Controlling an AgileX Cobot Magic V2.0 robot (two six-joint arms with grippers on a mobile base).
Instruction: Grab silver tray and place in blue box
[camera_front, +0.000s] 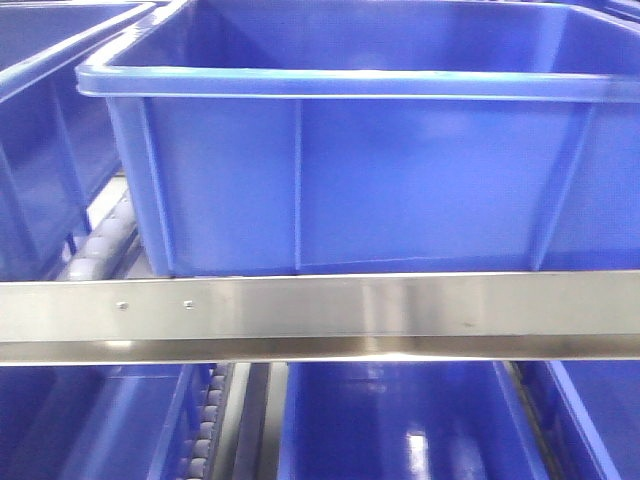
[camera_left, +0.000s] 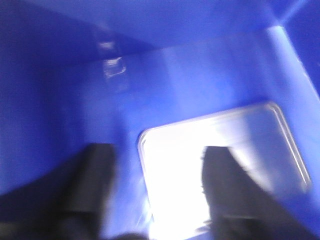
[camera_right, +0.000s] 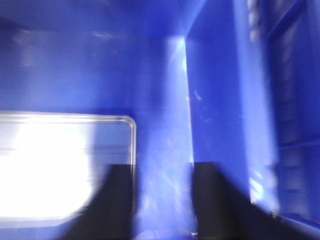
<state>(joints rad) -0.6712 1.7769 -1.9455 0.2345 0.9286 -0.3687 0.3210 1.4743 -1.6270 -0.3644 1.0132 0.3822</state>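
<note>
The silver tray (camera_left: 220, 165) lies flat on the bottom inside the blue box (camera_front: 380, 170). In the left wrist view it sits toward 4 o'clock, in the right wrist view toward 8 o'clock. Both the left end effector (camera_left: 157, 192) and the right end effector (camera_right: 162, 202) are spread apart and hold nothing, hanging above the tray's edges. I judge the tray stiff, thin, light and quite slippery because it is polished; the raised rim on a short side seems the best place to pinch. I can read no label or writing; the wrist pictures are blurred.

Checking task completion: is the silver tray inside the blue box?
Inside. Both wrist views show the silver tray on the blue box floor.
</note>
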